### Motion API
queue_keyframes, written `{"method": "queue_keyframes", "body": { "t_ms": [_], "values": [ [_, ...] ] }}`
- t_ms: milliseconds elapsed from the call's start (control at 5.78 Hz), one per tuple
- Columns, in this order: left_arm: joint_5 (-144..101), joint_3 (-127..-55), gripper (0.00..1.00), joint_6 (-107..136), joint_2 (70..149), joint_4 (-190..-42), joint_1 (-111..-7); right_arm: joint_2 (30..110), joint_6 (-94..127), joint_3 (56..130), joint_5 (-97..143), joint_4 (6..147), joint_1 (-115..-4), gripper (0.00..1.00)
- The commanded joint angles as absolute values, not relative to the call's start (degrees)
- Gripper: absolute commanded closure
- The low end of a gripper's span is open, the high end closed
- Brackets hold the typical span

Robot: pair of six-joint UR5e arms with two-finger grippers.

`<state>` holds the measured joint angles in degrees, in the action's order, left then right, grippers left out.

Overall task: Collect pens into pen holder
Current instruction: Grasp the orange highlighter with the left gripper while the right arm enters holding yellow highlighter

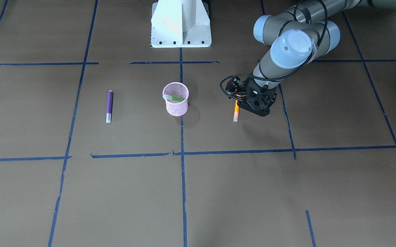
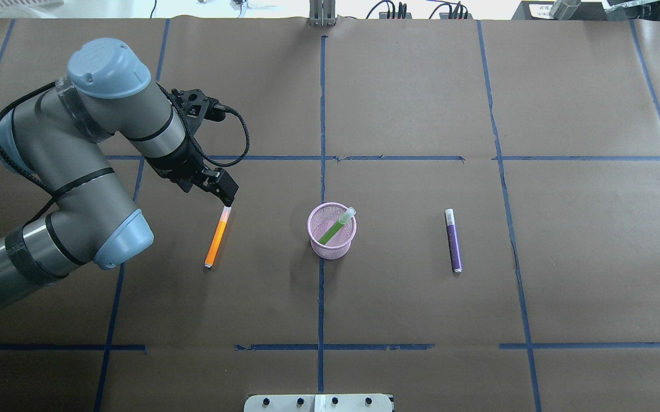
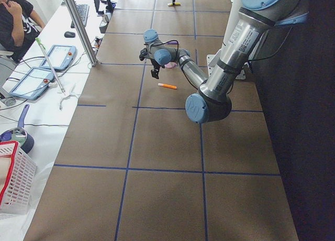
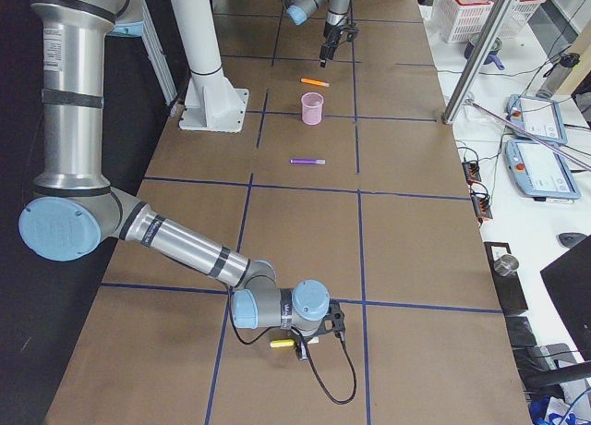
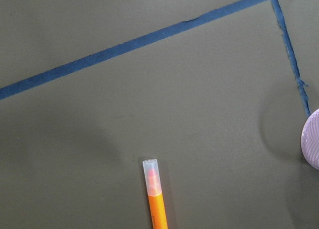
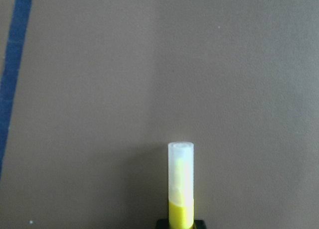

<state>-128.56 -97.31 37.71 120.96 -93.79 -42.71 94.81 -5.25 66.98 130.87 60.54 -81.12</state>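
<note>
Pink mesh pen holder point(image 2: 330, 250) stood mid-counter point(image 2: 421, 86), green pen point(image 2: 334, 228) leaning inside, orange pen point(image 2: 216, 240) flat, its cap end under my left end effector point(image 2: 228, 200), purple pen point(image 2: 453, 240) well apart, yellow pen point(image 6: 181, 184) at my right end effector point(image 4: 301, 349), left grip open, right grip closing.

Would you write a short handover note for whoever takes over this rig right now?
Left gripper: hovers over the cap end of the orange pen; open.
Right gripper: closing on the yellow pen, low over the table, far from the pen holder.
Done: the green pen leans inside the pen holder.
Left: the orange pen and the purple pen lie on the table on opposite sides of it; all three remaining pens must go in.
</note>
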Motion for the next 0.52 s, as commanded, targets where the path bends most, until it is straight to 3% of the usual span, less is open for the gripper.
{"method": "queue_keyframes", "body": {
  "t_ms": [0,346],
  "values": [
    [-128.58,-97.47,0.0,37.71,120.68,-93.69,-42.71,94.75,-5.19,67.93,130.87,60.29,-81.12,0.97],
    [-128.15,-97.12,0.0,36.22,118.75,-93.69,-42.02,93.96,-5.1,78.5,130.96,60.73,-81.12,1.0]
  ]
}}
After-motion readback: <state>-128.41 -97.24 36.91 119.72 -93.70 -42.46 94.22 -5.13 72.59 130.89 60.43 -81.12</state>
